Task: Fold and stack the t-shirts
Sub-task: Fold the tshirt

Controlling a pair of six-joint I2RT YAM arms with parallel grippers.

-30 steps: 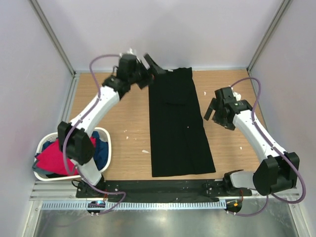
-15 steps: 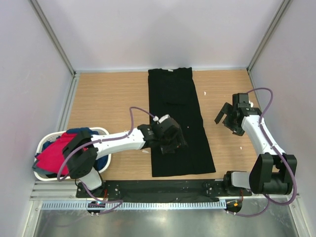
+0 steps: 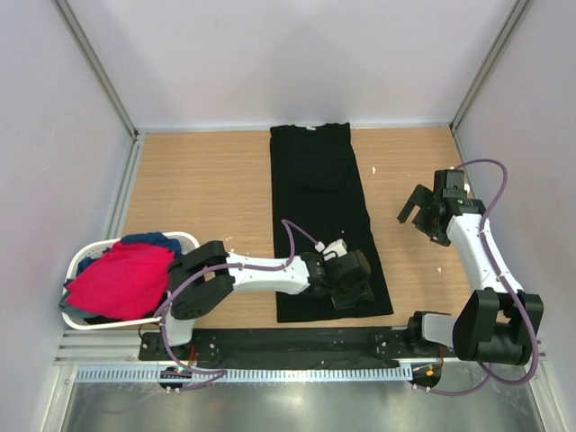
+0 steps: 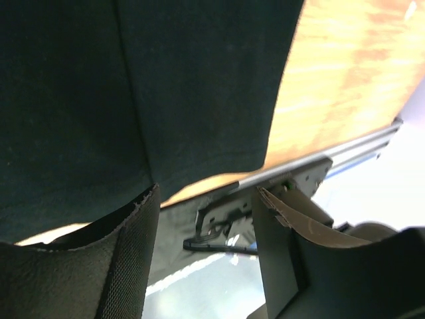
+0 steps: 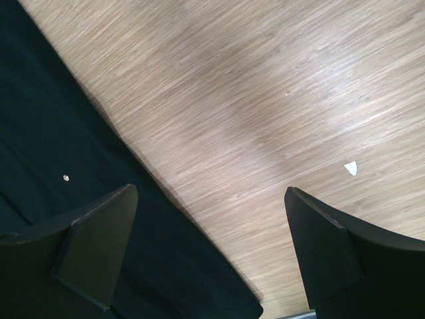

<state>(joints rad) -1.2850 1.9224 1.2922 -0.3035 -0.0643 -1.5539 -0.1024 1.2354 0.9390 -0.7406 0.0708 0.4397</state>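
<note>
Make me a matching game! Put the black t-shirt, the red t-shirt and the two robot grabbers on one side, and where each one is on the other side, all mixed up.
1 black t-shirt
2 red t-shirt
3 left gripper
4 right gripper

A over bare table, right of the black t-shirt
B on top in the white basket
C spread flat in a long strip, mid-table
D over the black t-shirt's near end

Pairs: 1-C, 2-B, 3-D, 4-A
</note>
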